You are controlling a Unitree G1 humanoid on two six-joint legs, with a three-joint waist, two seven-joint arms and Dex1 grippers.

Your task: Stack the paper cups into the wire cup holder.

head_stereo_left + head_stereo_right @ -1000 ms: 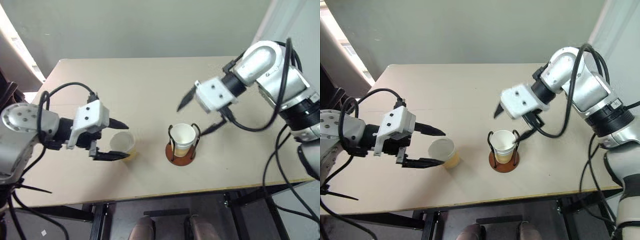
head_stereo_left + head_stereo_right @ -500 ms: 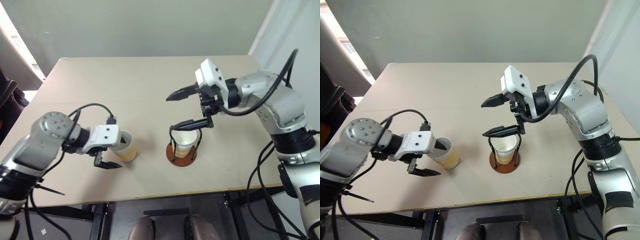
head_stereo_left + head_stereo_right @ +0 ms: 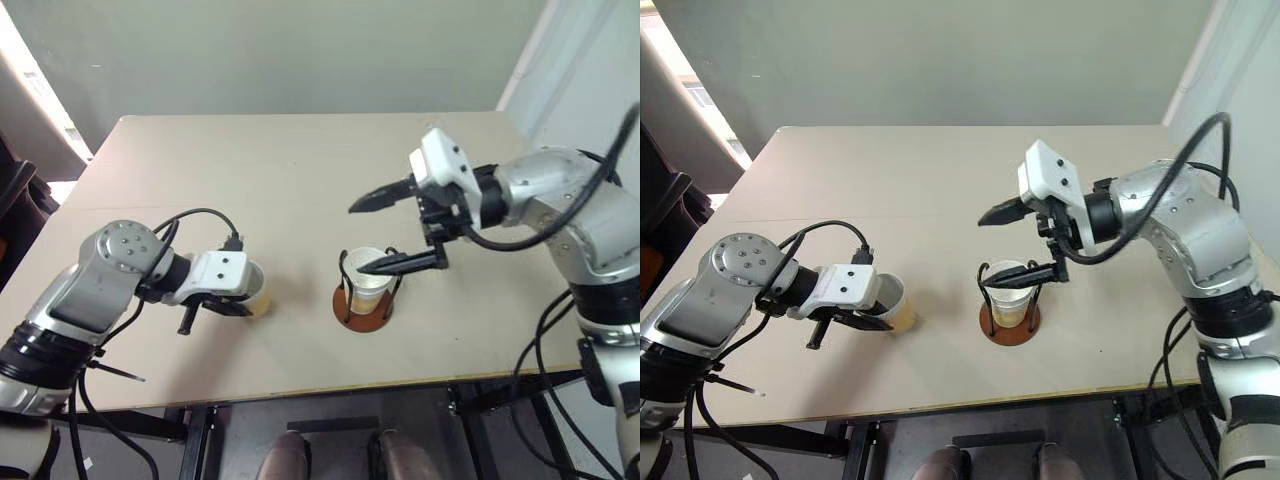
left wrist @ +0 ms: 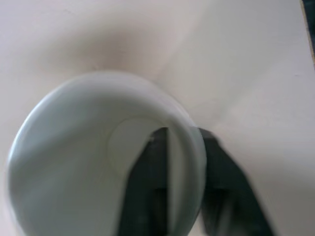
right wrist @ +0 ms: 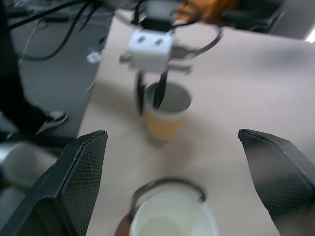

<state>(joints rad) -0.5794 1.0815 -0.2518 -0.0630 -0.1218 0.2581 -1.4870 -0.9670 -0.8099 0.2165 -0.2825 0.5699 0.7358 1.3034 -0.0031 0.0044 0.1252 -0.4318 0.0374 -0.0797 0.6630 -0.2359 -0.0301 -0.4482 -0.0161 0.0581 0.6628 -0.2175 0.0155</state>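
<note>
A tan paper cup (image 3: 257, 297) stands upright on the table to the left of the wire cup holder (image 3: 364, 307). My left gripper (image 3: 228, 303) is shut on this cup's near wall. One finger (image 4: 147, 182) is inside the white cup (image 4: 74, 162) and the other finger (image 4: 221, 191) is outside. A second paper cup (image 3: 1010, 297) sits in the holder, between the black wire loops on the reddish-brown base (image 3: 1011, 325). My right gripper (image 3: 378, 232) hovers open just above the holder, holding nothing. In the right wrist view, the held cup (image 5: 165, 115) stands beyond the holder cup (image 5: 172, 219).
The beige table (image 3: 290, 170) has bare room behind and to the right of the holder. Its front edge (image 3: 330, 385) runs close below the cup and holder. Dark furniture (image 3: 15, 190) stands off the table's left side.
My left gripper has shut on the cup's wall, where it stood open around it before. My right gripper has shifted a little and rolled, still open.
</note>
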